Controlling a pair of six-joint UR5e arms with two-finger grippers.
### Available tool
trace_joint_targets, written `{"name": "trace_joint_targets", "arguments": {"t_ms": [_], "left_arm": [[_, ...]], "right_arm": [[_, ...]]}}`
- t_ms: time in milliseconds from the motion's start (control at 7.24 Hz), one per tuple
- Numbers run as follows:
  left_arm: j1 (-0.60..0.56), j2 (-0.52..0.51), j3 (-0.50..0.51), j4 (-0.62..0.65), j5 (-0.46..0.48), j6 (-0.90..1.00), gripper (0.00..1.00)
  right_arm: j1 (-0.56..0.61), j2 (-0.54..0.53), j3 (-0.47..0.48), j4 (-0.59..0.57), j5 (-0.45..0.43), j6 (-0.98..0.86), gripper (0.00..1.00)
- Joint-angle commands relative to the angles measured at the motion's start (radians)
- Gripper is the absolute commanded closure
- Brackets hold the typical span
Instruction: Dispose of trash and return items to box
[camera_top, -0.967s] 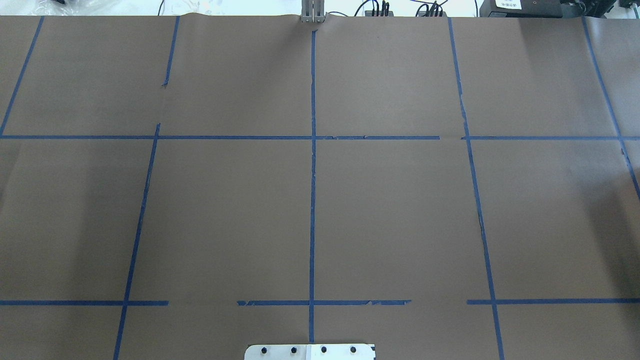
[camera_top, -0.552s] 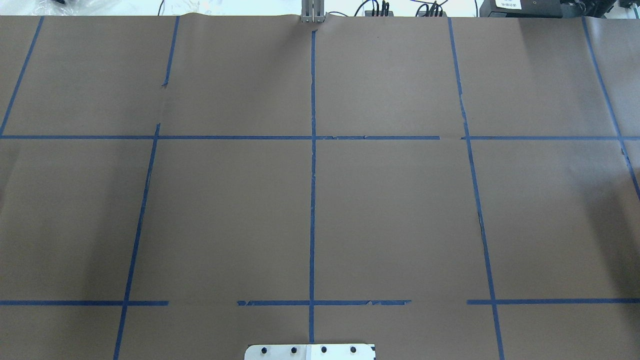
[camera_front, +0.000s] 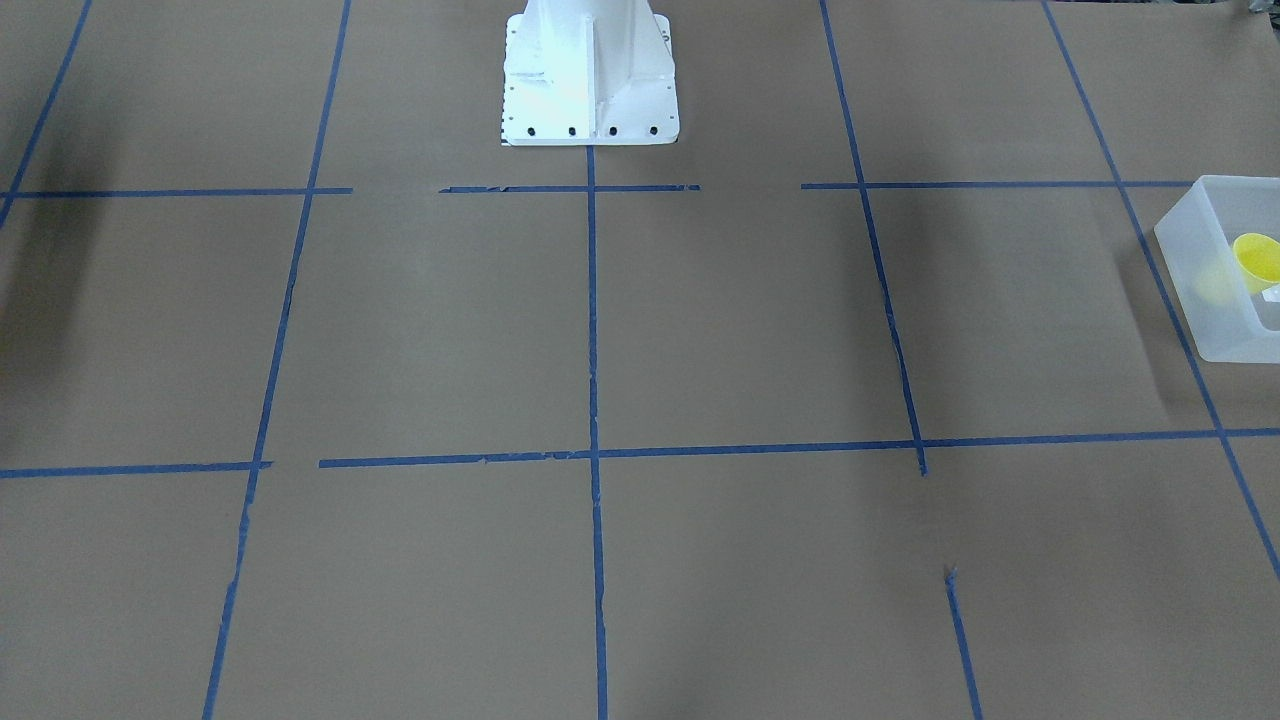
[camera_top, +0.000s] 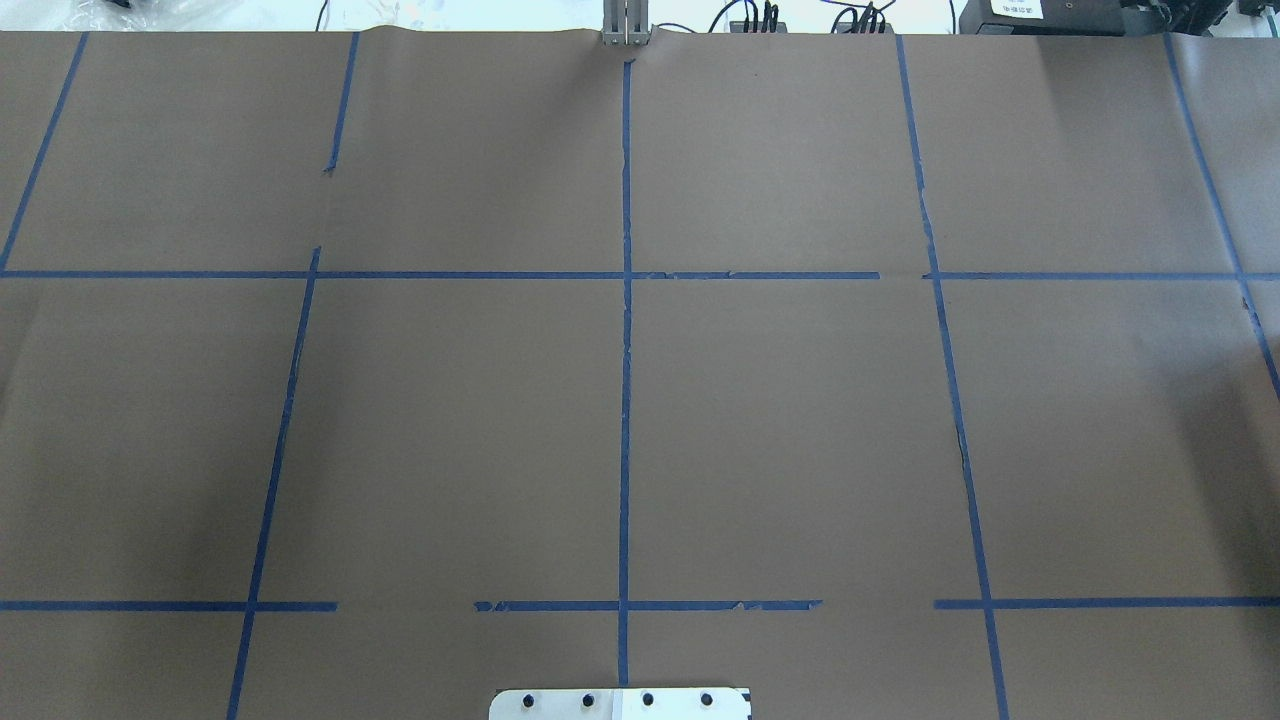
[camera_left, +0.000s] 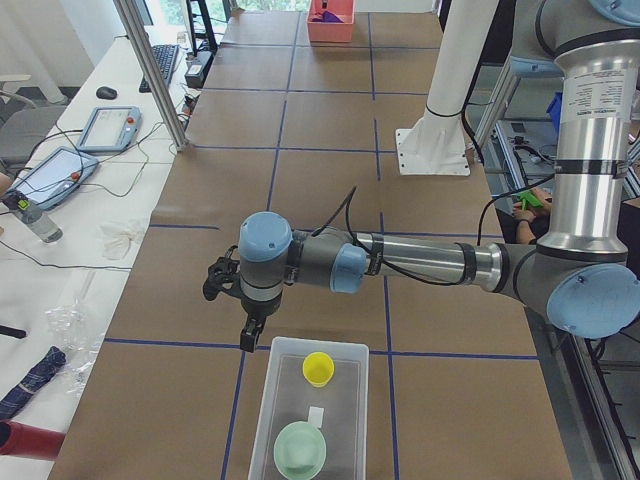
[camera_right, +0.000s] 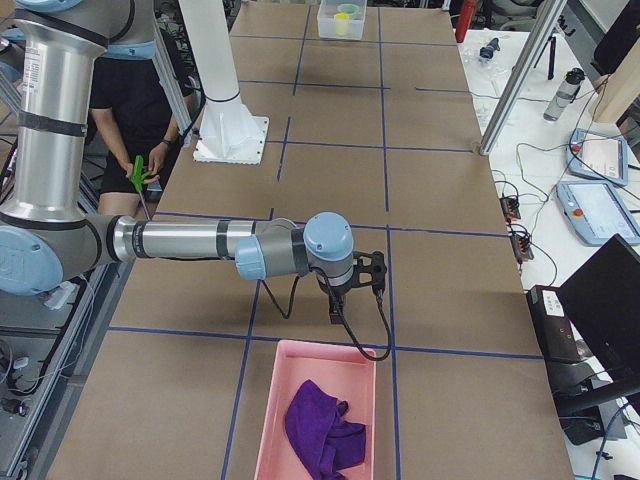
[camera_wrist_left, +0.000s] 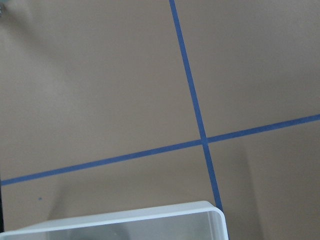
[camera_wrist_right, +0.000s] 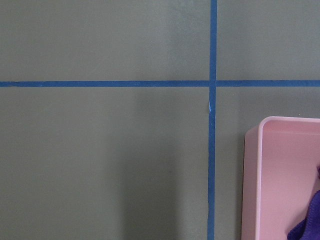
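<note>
Brown paper-covered table (camera_top: 800, 450) with blue tape grid (camera_top: 625, 400); beside it a white bench (camera_left: 110, 205) with two tablets (camera_left: 106, 128).

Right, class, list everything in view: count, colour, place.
bin: one, frosted white, table end on robot's left
cup: one, yellow, in bin
bowl: one, pale green, in bin
tray: one, pink, table end on robot's right
cloth: one, purple, in tray
table: one, brown, blue tape grid
person: one, dark top, behind robot
pedestal: one, white, table's robot side
left fingers: pair, dark, beside bin; state unclear
right fingers: pair, dark, beside tray; state unclear
</note>
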Motion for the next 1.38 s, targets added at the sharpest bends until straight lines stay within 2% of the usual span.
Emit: {"name": "trace_joint_targets", "arguments": {"t_ms": [0, 1243], "left_arm": [[0.015, -0.001, -0.004, 0.034, -0.026, 0.002, 0.0], [0.015, -0.006, 0.046, 0.025, -0.051, 0.004, 0.0]], "right_arm": [[0.0, -0.001, -0.009, 0.0, -0.003, 0.0, 0.0], [0.014, 0.012, -0.038, -0.009, 0.006, 0.003, 0.0]]}}
